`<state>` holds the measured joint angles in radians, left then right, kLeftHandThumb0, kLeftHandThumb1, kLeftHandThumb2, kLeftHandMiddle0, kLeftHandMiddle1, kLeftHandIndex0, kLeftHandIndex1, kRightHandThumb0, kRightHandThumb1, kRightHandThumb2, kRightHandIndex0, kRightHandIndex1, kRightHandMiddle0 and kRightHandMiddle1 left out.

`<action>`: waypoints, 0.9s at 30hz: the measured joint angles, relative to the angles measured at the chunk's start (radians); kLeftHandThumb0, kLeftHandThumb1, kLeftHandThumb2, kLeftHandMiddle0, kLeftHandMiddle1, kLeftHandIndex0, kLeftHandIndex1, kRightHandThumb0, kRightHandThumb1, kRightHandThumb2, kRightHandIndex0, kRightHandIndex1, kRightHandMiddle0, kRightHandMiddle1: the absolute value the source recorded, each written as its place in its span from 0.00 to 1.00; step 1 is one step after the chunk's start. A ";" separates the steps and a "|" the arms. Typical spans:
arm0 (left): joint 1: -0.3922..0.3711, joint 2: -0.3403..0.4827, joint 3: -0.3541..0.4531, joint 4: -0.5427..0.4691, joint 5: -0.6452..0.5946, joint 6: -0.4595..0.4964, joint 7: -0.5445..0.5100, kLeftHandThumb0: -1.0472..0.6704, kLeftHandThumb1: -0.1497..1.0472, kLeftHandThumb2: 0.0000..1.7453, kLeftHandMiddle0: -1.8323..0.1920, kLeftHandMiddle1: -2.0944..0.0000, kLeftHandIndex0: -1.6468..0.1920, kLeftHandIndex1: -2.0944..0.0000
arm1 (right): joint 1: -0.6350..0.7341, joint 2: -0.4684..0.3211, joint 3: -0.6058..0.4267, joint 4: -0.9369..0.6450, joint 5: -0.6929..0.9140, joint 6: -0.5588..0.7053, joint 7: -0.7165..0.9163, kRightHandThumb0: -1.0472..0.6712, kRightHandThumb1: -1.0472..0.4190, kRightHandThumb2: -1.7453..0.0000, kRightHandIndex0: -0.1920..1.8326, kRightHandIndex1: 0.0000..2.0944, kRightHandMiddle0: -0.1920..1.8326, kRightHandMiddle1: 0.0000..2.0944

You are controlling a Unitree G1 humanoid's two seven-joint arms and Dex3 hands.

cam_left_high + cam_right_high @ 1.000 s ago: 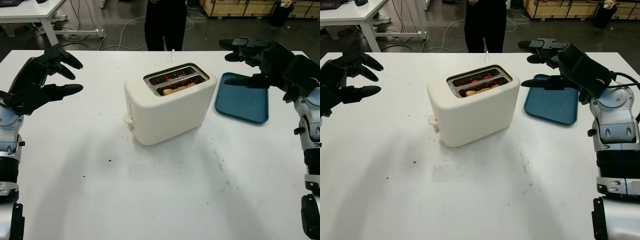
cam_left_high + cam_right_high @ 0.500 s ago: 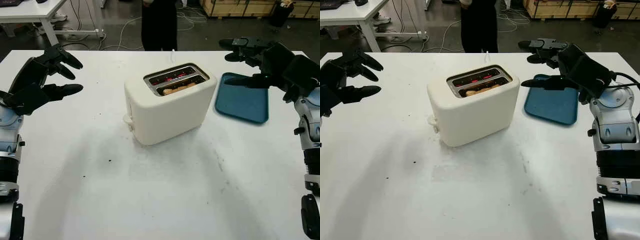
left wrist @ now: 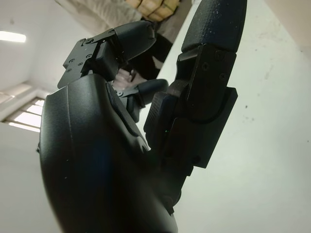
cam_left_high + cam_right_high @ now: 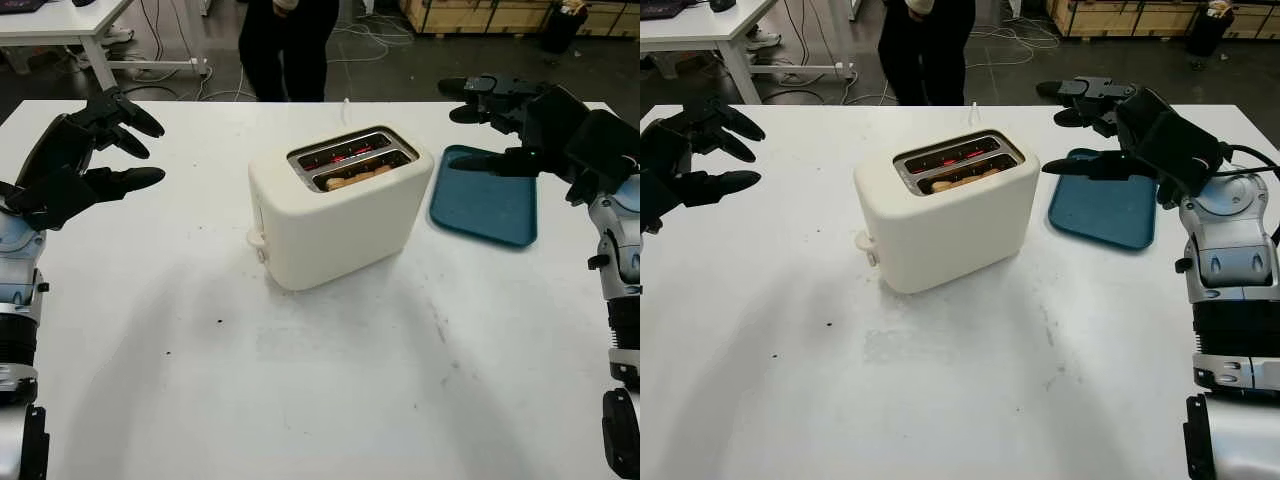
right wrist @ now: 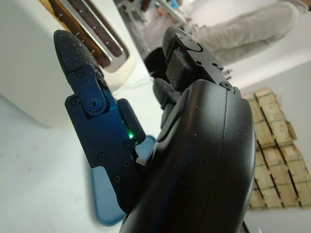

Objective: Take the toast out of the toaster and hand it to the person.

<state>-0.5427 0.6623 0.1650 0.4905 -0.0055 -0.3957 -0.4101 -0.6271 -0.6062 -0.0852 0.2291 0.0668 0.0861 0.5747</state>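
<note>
A cream two-slot toaster [image 4: 338, 215] stands mid-table with its slots glowing red inside. A slice of toast [image 4: 357, 177] sits low in the nearer slot, only its browned top edge showing. My left hand [image 4: 112, 150] hovers open above the table's left side, well away from the toaster. My right hand [image 4: 492, 125] hovers open over the blue tray's far edge, to the right of the toaster. A person in dark clothes [image 4: 285, 45] stands beyond the far edge of the table.
A blue tray [image 4: 487, 197] lies flat to the right of the toaster. The toaster's lever knob [image 4: 256, 241] sticks out on its left end. A white desk [image 4: 60, 20] and floor cables lie behind the table. Wooden crates [image 4: 480, 14] stand at the back right.
The person behind the table has stepped to the left. Both my hands and the toaster have stayed where they were.
</note>
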 measured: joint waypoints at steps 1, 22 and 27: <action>0.000 0.000 0.000 0.000 0.000 0.000 0.000 0.00 0.89 0.06 0.79 0.27 0.78 0.33 | 0.000 0.000 0.000 0.000 0.000 0.000 0.000 0.22 0.24 1.00 0.10 0.40 0.32 0.00; 0.005 0.000 -0.001 0.013 0.006 -0.027 0.019 0.00 0.89 0.07 0.79 0.28 0.79 0.32 | 0.000 0.001 0.000 0.009 -0.001 -0.006 0.000 0.21 0.24 1.00 0.10 0.41 0.33 0.01; 0.005 -0.001 -0.001 0.014 0.006 -0.028 0.019 0.00 0.89 0.06 0.79 0.28 0.79 0.32 | 0.000 0.001 0.000 0.010 0.000 -0.006 0.000 0.21 0.24 1.00 0.09 0.41 0.33 0.01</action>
<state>-0.5381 0.6616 0.1635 0.5043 0.0009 -0.4237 -0.3915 -0.6271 -0.6048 -0.0852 0.2391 0.0665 0.0799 0.5748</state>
